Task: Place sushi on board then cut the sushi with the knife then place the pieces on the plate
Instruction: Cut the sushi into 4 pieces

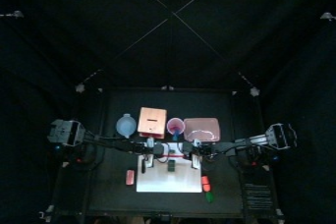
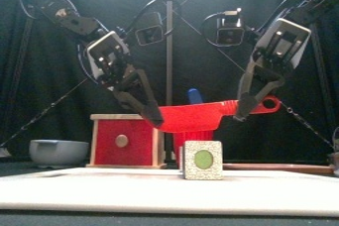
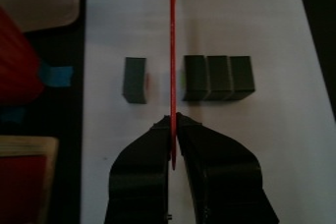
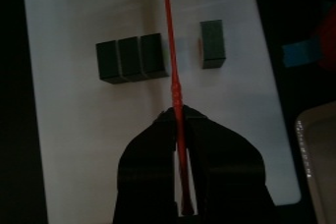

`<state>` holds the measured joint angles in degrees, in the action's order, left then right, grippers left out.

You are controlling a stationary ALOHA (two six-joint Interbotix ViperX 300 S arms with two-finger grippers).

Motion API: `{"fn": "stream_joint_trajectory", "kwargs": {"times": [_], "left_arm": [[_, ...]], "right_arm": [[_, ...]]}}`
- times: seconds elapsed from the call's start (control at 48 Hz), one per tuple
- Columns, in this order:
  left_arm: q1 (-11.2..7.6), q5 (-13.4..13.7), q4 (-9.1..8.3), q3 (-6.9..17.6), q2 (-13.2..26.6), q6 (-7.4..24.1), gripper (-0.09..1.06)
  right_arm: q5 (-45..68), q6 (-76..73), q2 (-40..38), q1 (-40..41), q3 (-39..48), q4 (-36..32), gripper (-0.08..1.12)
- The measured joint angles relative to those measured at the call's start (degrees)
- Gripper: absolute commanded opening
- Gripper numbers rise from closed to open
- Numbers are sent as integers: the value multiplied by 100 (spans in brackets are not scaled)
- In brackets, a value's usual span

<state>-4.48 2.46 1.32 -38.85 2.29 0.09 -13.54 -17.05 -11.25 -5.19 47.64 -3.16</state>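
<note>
Left end effector and right end effector are each clamped tight on the red knife. They hold it between them, blade on edge, above the white cutting board. You see the blade lined up over the gap in the sushi roll. A single dark green block lies on one side and three joined blocks on the other, all on the board.

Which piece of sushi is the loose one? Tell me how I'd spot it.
Find the white cutting board, which lies beneath the red knife. The loose piece is the dark green block lying alone on one side of the blade. The other three sit pressed together on the other side.
</note>
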Motion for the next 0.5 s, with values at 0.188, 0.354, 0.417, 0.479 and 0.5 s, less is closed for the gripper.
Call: {"fn": "stream_joint_trajectory", "kwargs": {"times": [0.188, 0.354, 0.417, 0.479, 0.5], "left_arm": [[-176, -9, 123, 35, 114, -9, 49], [-220, -18, 237, 53, 202, -18, 49], [-237, -18, 281, 53, 220, -9, 49], [-246, -18, 334, 53, 229, -9, 49], [-246, -26, 352, 62, 229, -9, 49]], "right_arm": [[9, 0, 26, -185, 0, 202, 32], [26, 0, 114, -255, -9, 299, 32], [35, -9, 149, -281, -9, 325, 32], [44, 0, 193, -308, -9, 360, 32], [44, 0, 202, -316, -9, 369, 32]]}}
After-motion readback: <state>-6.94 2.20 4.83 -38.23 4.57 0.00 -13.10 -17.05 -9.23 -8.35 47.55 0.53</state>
